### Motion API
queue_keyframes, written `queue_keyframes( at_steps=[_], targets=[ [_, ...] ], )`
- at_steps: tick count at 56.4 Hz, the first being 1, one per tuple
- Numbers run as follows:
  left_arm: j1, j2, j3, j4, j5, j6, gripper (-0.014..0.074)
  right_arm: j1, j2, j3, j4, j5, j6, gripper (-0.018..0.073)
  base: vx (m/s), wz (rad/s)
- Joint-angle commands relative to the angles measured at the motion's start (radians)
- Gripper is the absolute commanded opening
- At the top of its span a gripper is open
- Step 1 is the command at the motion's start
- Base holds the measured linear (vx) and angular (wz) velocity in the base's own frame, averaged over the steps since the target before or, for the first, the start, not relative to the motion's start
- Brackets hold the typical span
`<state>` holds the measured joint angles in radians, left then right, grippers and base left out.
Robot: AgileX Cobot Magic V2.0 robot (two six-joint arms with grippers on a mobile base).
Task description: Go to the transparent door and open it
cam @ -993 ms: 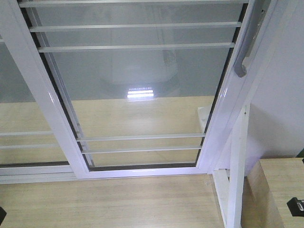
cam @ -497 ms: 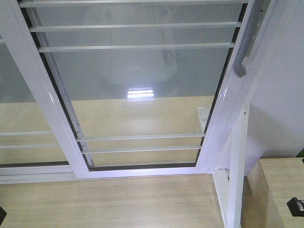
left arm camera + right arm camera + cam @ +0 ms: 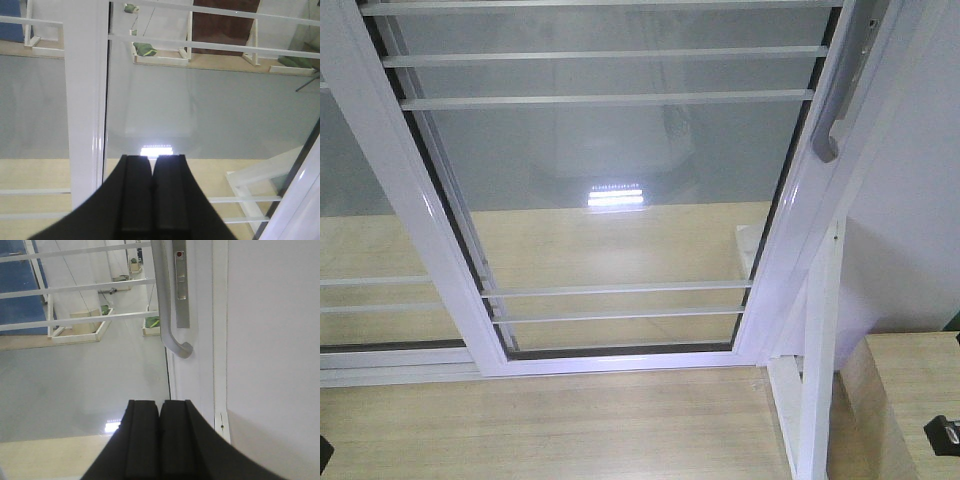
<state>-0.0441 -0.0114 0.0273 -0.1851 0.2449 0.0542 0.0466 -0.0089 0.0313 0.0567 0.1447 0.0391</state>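
Right wrist | right claw [image 3: 160, 405] closed | transparent door [image 3: 85, 375] handle [image 3: 169, 315] ahead, apart | left claw [image 3: 152, 159] closed

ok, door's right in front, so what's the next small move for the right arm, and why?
Probably open the right gripper and lift it toward the handle: it is shut on nothing and sits below the handle's curved lower end, on the stile of the transparent door.

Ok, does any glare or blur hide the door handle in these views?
Front view: bright reflection on the transparent door, well clear of the handle. Left wrist: same kind of glare just above the left claw. Right wrist: handle sharp, glare-free.
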Motion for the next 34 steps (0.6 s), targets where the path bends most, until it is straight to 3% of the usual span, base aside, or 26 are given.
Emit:
queue_keyframes(
  at_steps=[1,22,34],
  targets=[
    [-0.006,-0.003,-0.021,-0.011,-0.076,0.000,0.0003,0.000,-0.005,0.001,-0.001,-0.094,0.002,0.0001,0.00,0.00],
    [-0.006,-0.003,-0.021,-0.008,-0.162,0.001,0.0003,0.000,-0.005,0.001,-0.009,-0.145,-0.001,0.0001,0.00,0.00],
    [-0.006,-0.003,-0.023,0.014,-0.380,-0.003,0.0003,0.000,-0.005,0.000,-0.011,-0.238,-0.005,0.0001,0.00,0.00]
  ],
)
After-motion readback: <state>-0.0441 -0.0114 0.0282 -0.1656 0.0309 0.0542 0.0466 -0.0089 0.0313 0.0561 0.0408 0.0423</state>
